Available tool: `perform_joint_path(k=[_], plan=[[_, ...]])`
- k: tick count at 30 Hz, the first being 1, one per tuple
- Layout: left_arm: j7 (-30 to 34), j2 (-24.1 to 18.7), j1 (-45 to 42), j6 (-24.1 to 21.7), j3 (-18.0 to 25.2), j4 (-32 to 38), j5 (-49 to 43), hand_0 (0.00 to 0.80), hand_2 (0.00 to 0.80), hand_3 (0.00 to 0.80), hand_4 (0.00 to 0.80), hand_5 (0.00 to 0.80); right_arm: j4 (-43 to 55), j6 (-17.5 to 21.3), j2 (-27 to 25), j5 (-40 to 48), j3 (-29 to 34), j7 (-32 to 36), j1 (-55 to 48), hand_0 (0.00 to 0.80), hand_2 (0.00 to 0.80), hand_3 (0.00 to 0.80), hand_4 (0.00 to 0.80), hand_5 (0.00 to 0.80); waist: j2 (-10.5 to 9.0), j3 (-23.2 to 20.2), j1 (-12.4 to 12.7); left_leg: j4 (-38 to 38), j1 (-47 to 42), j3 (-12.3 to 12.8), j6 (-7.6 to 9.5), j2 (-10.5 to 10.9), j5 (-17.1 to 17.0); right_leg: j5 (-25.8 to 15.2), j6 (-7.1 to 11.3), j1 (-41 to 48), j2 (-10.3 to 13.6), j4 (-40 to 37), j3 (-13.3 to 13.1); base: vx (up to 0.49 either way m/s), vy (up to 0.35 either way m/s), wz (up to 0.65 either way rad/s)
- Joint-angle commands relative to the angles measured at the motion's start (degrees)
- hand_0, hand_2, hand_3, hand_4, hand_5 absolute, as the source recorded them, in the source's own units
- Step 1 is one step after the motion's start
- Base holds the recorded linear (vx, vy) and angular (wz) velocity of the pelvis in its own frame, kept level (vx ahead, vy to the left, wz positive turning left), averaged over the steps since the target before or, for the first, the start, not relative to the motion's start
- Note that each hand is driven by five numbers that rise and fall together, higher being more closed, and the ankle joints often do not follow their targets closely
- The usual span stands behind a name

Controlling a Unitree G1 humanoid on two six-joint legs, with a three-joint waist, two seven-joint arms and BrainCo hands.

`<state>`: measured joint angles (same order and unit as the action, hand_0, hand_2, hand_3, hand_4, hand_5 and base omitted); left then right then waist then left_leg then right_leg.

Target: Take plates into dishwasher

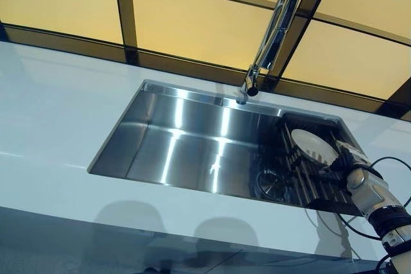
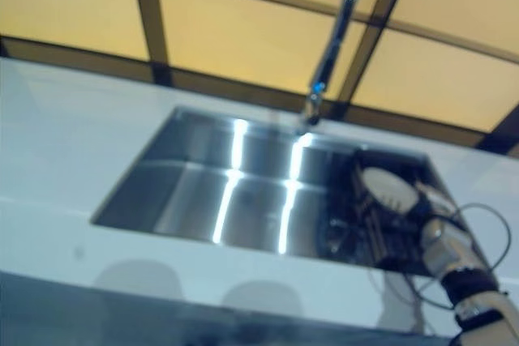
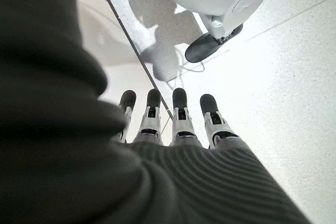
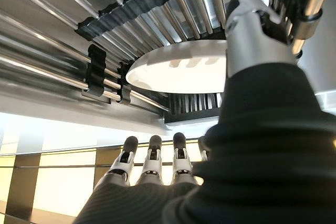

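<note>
A white plate (image 1: 313, 145) lies on a dark roll-up rack (image 1: 303, 181) across the right end of the steel sink (image 1: 186, 149). My right hand (image 1: 350, 157) comes in from the lower right and sits at the plate's near right edge. In the right wrist view the plate (image 4: 178, 66) shows between the thumb (image 4: 254, 35) and the straight fingers (image 4: 152, 161); nothing is gripped. My left hand (image 3: 181, 124) shows only in the left wrist view, its fingers straight, hanging over the floor and holding nothing. No dishwasher is in view.
A tall chrome faucet (image 1: 276, 30) rises behind the sink, its spout over the back edge. A round drain strainer (image 1: 273, 184) sits in the basin beside the rack. White counter (image 1: 51, 113) surrounds the sink, with yellow panels in dark frames behind.
</note>
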<state>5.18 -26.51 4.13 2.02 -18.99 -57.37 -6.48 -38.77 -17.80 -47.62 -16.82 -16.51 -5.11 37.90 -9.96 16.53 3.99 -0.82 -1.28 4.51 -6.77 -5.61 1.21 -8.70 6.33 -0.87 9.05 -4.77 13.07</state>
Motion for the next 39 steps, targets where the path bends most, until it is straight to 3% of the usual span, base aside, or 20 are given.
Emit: perform_joint_path(k=[1, 19, 39], plan=[[-0.08, -0.36, 1.81, -0.39, -2.10, 0.18, 0.11, 0.000, 0.000, 0.000, 0.000, 0.000, 1.69, 0.82, -3.24, -2.47, -2.94, -1.05, 2.34, 0.000, 0.000, 0.000, 0.000, 0.000, 2.69, -0.15, 1.07, 1.58, 2.77, 2.74, 8.55, 4.87, 0.89, 4.98, 1.51, -0.84, -3.60, 5.63, -1.17, 0.000, 0.000, 0.00], [0.24, -0.19, 2.87, -0.84, -3.25, 1.08, 0.77, 0.000, 0.000, 0.000, 0.000, 0.000, -2.43, 0.60, -1.91, -2.58, -4.18, -2.88, 4.53, 0.000, 0.000, 0.000, 0.000, 0.000, 3.65, 1.34, 1.98, -0.02, 4.61, 1.97, 8.30, 4.64, 0.71, 5.87, 0.79, -1.46, -3.31, 6.81, -0.38, 0.001, -0.004, 0.00], [0.47, 0.29, 3.71, -1.35, -4.41, 1.90, 1.91, 0.000, 0.000, 0.000, 0.000, 0.000, -3.84, -0.43, -2.91, -1.77, -4.91, -5.56, 6.73, 0.000, 0.000, 0.000, 0.000, 0.000, 5.35, 4.08, 2.56, -2.76, 7.05, 0.65, 6.94, 3.61, 0.32, 8.40, -1.44, -1.91, -3.46, 8.91, 1.55, 0.022, -0.038, 0.06]])
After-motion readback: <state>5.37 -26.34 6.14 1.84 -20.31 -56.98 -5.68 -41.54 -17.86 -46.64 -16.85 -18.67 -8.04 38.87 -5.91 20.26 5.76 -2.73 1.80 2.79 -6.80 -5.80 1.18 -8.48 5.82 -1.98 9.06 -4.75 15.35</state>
